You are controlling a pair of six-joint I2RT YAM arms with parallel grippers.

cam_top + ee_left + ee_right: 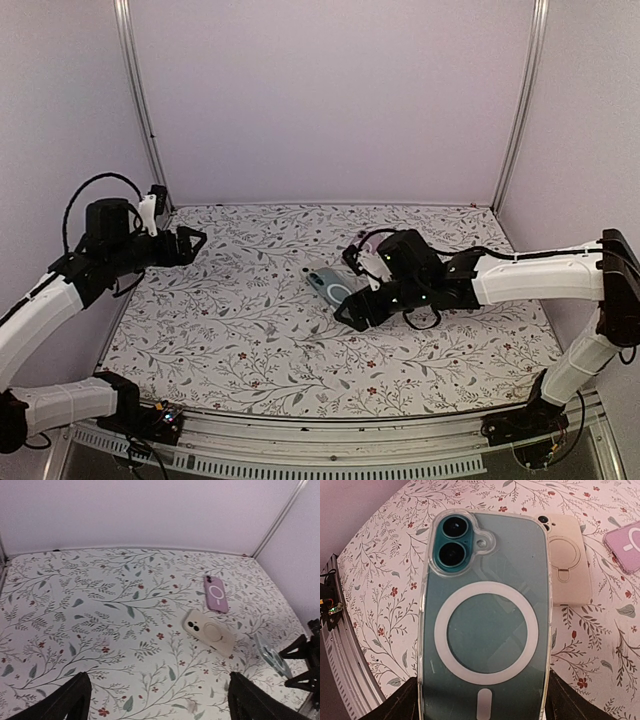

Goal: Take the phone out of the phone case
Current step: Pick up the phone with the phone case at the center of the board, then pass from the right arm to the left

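Observation:
A teal phone [485,625] sits inside a clear phone case [427,645] with a white ring on its back. My right gripper [482,700] is shut on the case's long edges and holds it tilted above the floral table. In the top view the cased phone [330,287] sticks out left of the right gripper [360,305], near the table's middle. From the left wrist view it [272,655] shows at the far right edge. My left gripper [187,243] hovers open at the table's left, empty, its fingers [65,700] spread wide.
A cream case with a ring stand [208,631] [567,565] lies flat on the table [240,330] beside a pink case [216,594] [627,542]. Purple walls close the back and sides. A metal rail [300,450] runs along the near edge.

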